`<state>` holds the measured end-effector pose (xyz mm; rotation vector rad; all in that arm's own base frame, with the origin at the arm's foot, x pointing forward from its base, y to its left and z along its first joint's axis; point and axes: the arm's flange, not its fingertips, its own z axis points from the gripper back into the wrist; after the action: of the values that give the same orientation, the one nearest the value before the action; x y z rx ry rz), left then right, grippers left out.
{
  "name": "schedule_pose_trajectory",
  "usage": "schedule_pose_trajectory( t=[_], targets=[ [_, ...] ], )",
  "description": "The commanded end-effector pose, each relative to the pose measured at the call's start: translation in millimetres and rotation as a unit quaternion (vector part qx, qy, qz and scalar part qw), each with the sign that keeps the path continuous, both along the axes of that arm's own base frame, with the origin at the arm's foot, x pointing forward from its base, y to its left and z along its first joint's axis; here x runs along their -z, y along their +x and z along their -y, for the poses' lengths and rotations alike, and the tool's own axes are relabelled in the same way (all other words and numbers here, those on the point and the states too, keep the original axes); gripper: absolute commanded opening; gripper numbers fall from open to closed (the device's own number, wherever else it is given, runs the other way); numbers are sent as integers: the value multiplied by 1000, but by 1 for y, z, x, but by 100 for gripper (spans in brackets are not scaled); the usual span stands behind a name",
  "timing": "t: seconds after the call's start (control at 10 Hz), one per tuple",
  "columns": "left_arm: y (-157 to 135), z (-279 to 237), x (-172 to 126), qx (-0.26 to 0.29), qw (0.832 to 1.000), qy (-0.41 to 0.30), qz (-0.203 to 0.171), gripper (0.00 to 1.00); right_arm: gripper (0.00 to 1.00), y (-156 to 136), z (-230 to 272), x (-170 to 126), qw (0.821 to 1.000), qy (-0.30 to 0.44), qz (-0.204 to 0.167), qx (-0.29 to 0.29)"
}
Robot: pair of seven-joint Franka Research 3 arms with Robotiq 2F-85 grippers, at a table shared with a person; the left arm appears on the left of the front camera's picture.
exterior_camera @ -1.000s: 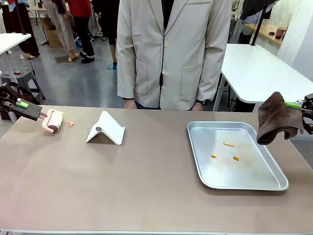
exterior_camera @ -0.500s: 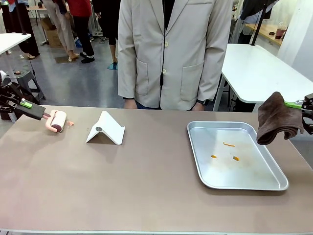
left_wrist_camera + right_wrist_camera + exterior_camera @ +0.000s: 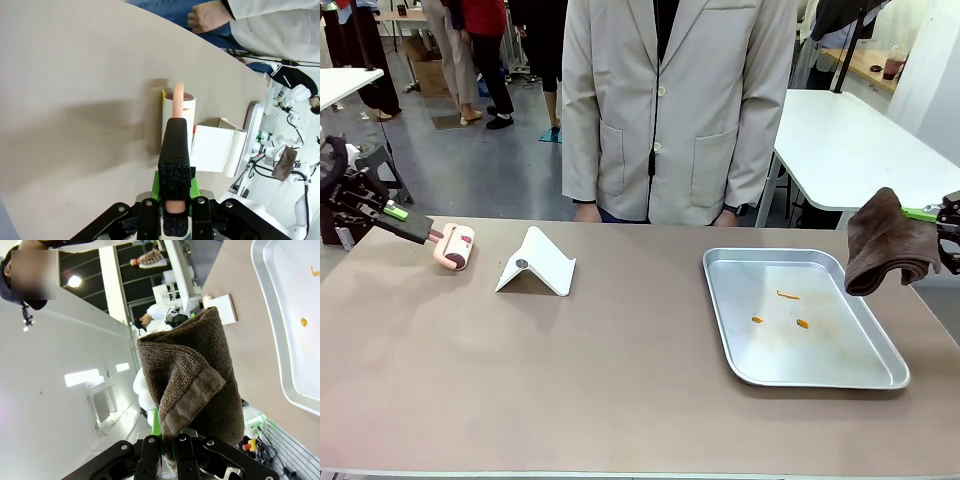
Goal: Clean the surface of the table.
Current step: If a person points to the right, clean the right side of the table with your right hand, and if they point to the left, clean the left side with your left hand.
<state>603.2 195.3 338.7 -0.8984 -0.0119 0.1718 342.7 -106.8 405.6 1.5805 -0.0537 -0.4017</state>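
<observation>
Taupe-brown table (image 3: 620,390) across the whole front view, widest surface there, with a pale thin edge on the near side. Behind the far edge, a person (image 3: 675,110) in a beige jacket, standing close. Farther back on the right, a white table (image 3: 845,145).

At the far left of the tabletop, left gripper (image 3: 396,213), clamped tight on the pale pink handle (image 3: 420,230) of a lint roller (image 3: 457,247). In the left wrist view, black foam pads pressing this handle from both sides. Roller head pale pink with a dark red end, low at the table near the far left corner; cannot tell whether touching the top or just above it. To its right and apart from it, a white folded stand (image 3: 537,264), resting on the table like a small tent.

On the right half, a shallow silver tray (image 3: 880,378), flat on the table, with three small orange bits (image 3: 787,295) inside.

At the right edge of the front view, right gripper (image 3: 932,214), closed on a folded brown cloth (image 3: 885,245). Cloth hanging down from the fingers, in the air, near the far right corner of the tray.
</observation>
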Motion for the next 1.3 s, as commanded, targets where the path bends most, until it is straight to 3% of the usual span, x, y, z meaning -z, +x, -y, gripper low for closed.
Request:
schedule_pose_trajectory(
  t=[0.0,0.4,0.7,1.0,1.2],
  targets=[
    [0,19,10,8,999,28,-32,22,0,2,0,-4,1000,11,5,6],
    [2,51,8,28,999,27,-38,22,0,2,0,-4,1000,11,5,6],
    [-11,30,-22,6,999,-32,0,22,0,2,0,-4,1000,11,5,6],
    [-63,-8,-69,21,992,-110,64,22,0,2,0,-4,1000,11,5,6],
    [-103,-38,-79,14,989,-127,71,22,0,2,0,-4,1000,11,5,6]
  ],
)
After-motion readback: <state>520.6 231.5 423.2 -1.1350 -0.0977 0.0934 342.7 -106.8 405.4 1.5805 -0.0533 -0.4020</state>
